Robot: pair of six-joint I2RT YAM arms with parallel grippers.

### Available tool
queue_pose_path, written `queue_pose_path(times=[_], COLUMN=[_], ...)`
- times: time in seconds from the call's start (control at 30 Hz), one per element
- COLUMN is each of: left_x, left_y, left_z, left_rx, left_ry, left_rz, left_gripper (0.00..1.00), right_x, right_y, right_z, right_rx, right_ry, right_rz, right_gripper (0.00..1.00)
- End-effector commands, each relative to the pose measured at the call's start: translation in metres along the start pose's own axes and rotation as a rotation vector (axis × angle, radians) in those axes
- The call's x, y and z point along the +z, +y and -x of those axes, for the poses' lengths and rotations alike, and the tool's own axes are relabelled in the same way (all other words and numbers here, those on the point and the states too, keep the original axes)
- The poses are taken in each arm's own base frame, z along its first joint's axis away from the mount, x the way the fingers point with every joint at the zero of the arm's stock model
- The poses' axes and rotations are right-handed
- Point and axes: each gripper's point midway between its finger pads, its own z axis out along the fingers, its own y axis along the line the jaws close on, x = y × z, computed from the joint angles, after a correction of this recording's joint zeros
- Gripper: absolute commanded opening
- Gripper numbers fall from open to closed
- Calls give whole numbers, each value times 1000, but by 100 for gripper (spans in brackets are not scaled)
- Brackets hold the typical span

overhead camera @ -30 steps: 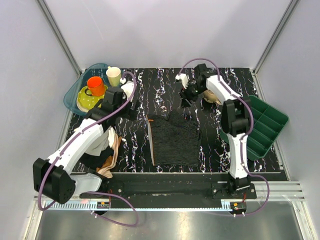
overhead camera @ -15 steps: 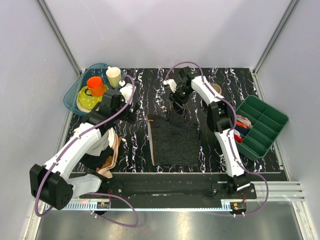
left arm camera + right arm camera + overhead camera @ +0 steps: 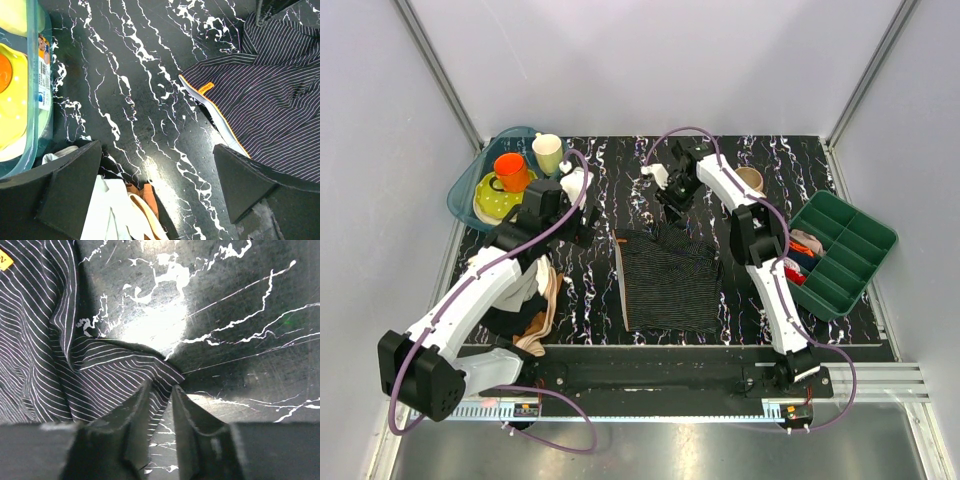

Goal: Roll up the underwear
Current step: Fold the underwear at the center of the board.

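Black, white-veined marble-pattern table (image 3: 610,180); the dark pin-striped fabric underwear with a pale waistband (image 3: 667,285) lies mostly flat at centre, towards the near edge. Right gripper (image 3: 161,385), jaws almost together, pinches its far corner. Left gripper (image 3: 156,147), jaws spread wide, hovers over the table just left of the waistband.

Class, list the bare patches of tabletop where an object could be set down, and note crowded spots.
Bare: the strip between the underwear and the clothes pile; the far table beside the teal tub. Crowded: that tub and the pile.
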Motion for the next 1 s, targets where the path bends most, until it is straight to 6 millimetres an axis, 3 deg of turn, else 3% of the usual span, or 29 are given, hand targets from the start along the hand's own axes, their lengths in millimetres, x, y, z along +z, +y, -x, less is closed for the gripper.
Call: queue_pose_path(times=[0.0, 0.03, 0.27, 0.3, 0.37, 0.4, 0.43, 0.47, 0.5, 0.53, 0.6, 0.63, 0.7, 0.73, 0.77, 0.83, 0.97], left_x=[-3, -2, 19, 32, 47, 67, 74, 80, 100, 108, 128, 135, 153, 159, 168, 175, 186], left_y=[-4, -5, -17, -17, -22, -14, -10, -14, -5, -2, -8, -7, -8, -5, -7, -11, -26], left_z=[19, 17, 8, 0, 1, -16, -4, -9, -25, -16, -25, -15, -23, -16, -26, -24, -45], left_rx=[0, -2, -13, -37, -94, -140, -170, -223, -275, -290, -353, -348, -374, -374, -396, -409, -409], left_ry=[-59, -53, -19, 20, 51, 129, 131, 173, 238, 228, 273, 258, 295, 285, 324, 330, 396], left_rz=[-28, -30, -99, -117, -178, -186, -207, -265, -279, -307, -368, -377, -386, -383, -387, -420, -455], left_gripper=[99, 99, 99, 99, 97, 90, 88, 88, 88, 88, 88, 88, 88, 84, 82, 69, 56], right_x=[17, 17, -6, -16, -21, -22, -24, -24, -29, -31, -33, -30, -34, -33, -36, -38, -39], right_y=[6, 1, -24, -24, -28, -29, -33, -35, -36, -40, -43, -44, -46, -47, -47, -47, -47], right_z=[-5, -4, 16, 23, 27, 27, 28, 24, 26, 29, 28, 28, 30, 30, 32, 33, 33], right_rx=[47, 52, 84, 89, 88, 84, 81, 87, 93, 91, 110, 111, 115, 115, 115, 114, 115], right_ry=[43, 37, -49, -77, -101, -103, -109, -105, -119, -137, -155, -159, -173, -178, -189, -202, -206], right_rz=[4, -17, -160, -180, -207, -216, -239, -245, -257, -272, -285, -292, -306, -311, -317, -321, -315], right_gripper=[22, 15, 0, 0, 0, 0, 0, 0, 0, 0, 0, 0, 0, 0, 0, 0, 0])
